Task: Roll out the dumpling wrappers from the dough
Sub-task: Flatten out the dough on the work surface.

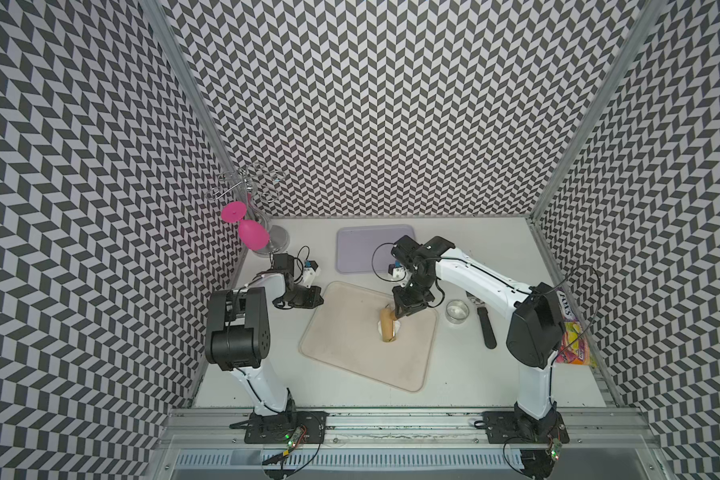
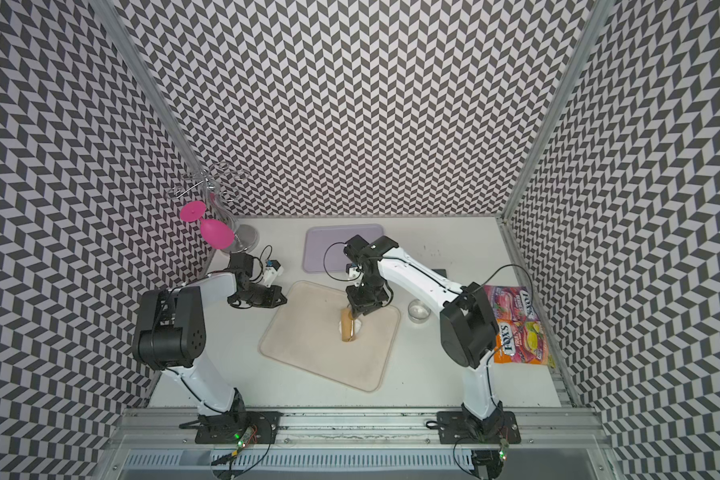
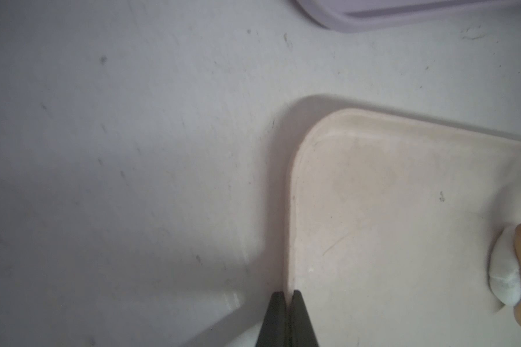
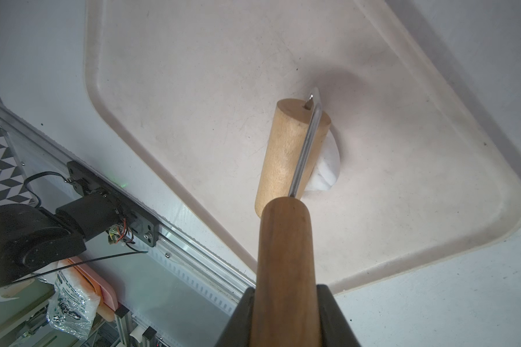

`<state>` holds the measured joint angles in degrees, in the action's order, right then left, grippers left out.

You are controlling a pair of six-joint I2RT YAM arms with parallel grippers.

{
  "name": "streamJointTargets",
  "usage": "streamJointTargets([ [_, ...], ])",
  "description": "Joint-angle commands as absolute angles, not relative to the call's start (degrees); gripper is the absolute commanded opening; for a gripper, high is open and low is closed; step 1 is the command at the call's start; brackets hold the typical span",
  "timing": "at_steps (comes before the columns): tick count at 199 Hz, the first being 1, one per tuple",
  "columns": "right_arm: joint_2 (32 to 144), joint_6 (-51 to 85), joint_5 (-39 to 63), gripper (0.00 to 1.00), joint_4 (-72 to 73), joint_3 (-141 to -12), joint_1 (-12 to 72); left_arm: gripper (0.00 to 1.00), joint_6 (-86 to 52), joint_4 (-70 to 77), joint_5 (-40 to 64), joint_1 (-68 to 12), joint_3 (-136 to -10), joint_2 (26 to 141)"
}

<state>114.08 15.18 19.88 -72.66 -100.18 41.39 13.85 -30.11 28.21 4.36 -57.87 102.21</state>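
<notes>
A small lump of white dough (image 1: 380,327) (image 2: 358,326) lies on the beige tray (image 1: 350,357) (image 2: 308,357), right of its middle. A wooden roller (image 1: 388,328) (image 4: 286,153) rests across the dough (image 4: 328,168) and hides most of it. My right gripper (image 1: 404,309) (image 4: 286,288) is shut on the roller's wooden handle. My left gripper (image 1: 319,299) (image 3: 288,293) is shut and holds the tray's rim near its far left corner (image 3: 295,210). The left wrist view catches the dough (image 3: 504,270) at its border. No dumpling wrappers are in view.
A purple tray (image 1: 371,249) lies behind the beige one. A metal ring cutter (image 1: 457,311) and a black-handled tool (image 1: 486,328) sit right of the beige tray, under my right arm. Candy bags (image 2: 516,328) lie at the right wall. A rack with a pink glass (image 1: 252,235) stands back left.
</notes>
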Motion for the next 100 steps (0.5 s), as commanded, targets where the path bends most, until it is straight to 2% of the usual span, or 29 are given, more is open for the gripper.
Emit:
streamJointTargets([
  [1, 126.56, 14.69, 10.55, 0.0, -63.28, -93.98, 42.19, 0.0, 13.14, -32.43, 28.67, 3.78, -56.37, 102.9],
  [46, 126.28, 13.85, 14.53, 0.0, -60.57, -93.35, 42.28, 0.0, 13.11, -32.52, 28.64, 3.78, -56.39, 102.92],
  [100, 126.9, 13.76, 14.81, 0.0, -60.39, -93.08, 42.28, 0.0, 13.08, -32.52, 28.55, 3.78, -56.47, 102.82],
])
